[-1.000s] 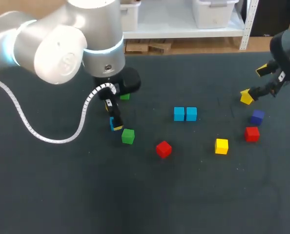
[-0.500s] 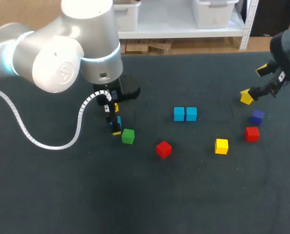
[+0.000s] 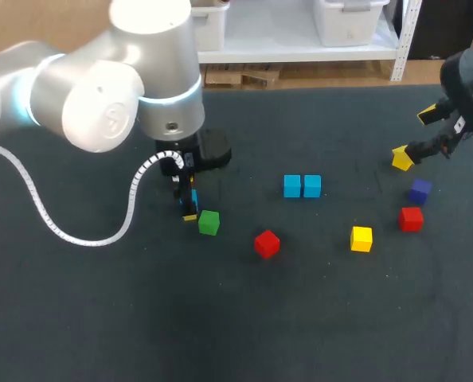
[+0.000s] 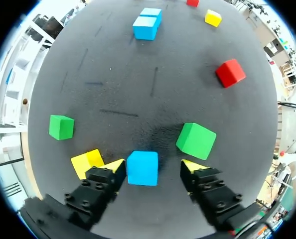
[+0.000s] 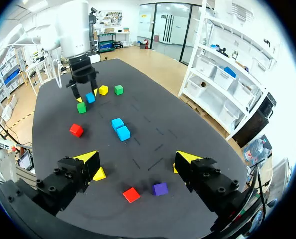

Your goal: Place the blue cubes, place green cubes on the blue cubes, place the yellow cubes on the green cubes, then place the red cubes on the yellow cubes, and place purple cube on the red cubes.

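From above, my left fingers (image 3: 190, 216) straddle a blue cube (image 3: 193, 197), which is mostly hidden behind them. A green cube (image 3: 209, 222) sits just beside. In the left wrist view the fingers stand wide, with the matte, sharp-edged blue cube between them (contact with one tip is unclear) on the dark, felt-like bench (image 4: 138, 74). In the right wrist view my right fingers (image 5: 90, 158) gape wide, holding nothing, with a yellow cube (image 5: 99, 174) partly hidden beside one.

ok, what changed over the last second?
The left gripper eased down slightly around the blue cube, ending close beside a green cube. Its fingers are open, nothing gripped. The right gripper and everything else stayed put.
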Controlling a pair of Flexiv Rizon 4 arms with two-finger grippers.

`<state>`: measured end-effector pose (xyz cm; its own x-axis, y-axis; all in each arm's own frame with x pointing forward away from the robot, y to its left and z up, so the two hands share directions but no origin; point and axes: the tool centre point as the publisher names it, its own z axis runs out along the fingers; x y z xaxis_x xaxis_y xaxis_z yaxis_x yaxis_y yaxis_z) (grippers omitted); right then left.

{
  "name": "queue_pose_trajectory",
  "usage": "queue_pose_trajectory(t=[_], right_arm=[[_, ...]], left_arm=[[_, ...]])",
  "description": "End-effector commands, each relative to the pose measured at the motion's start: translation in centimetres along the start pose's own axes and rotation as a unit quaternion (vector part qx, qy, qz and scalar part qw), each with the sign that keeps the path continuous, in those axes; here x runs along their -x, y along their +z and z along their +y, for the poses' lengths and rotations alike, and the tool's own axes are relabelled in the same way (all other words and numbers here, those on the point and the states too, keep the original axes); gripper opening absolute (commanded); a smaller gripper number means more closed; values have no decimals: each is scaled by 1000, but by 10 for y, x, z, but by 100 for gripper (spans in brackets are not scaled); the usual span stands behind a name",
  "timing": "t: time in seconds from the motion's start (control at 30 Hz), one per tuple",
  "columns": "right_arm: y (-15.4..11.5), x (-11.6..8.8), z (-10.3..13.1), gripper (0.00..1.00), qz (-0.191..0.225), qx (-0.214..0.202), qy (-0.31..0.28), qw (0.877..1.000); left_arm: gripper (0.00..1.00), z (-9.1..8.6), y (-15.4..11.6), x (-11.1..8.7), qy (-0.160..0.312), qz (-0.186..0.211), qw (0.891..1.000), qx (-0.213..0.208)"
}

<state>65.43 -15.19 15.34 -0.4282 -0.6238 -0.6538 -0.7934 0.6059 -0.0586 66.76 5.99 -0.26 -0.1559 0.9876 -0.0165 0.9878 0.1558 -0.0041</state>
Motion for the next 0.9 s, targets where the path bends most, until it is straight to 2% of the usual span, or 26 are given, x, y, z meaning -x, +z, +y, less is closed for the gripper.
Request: queue_pose_trajectory(t=[0.03, 0.1, 0.13, 0.17, 0.2, 0.23, 0.57, 0.73, 0.9], right_arm=[[0, -1, 0, 100, -1, -1, 0, 1000], [0, -1, 0, 100, -1, -1, 0, 1000], [0, -1, 0, 100, -1, -1, 0, 1000], [0, -1, 0, 100, -1, -1, 0, 1000], [0, -1, 0, 100, -1, -1, 0, 1000], [0, -1, 0, 100, -1, -1, 0, 1000], [0, -1, 0, 100, -1, -1, 0, 1000], [0, -1, 0, 100, -1, -1, 0, 1000], [0, -1, 0, 100, -1, -1, 0, 1000]], left_arm=[[47, 6, 2, 3, -1, 11, 1000, -5], [40, 6, 3, 3, -2, 15, 1000, -3], [33, 6, 3, 3, -2, 16, 1000, -3], [17, 6, 3, 3, -3, 17, 1000, -3], [6, 6, 3, 3, -4, 17, 1000, -3], [0, 6, 3, 3, -4, 18, 1000, -2], [0, 10, -6, 8, -8, 41, 999, -9], [0, 18, -27, 20, 0, 41, 999, 6], [0, 19, -41, 35, 23, 34, 999, 18]])
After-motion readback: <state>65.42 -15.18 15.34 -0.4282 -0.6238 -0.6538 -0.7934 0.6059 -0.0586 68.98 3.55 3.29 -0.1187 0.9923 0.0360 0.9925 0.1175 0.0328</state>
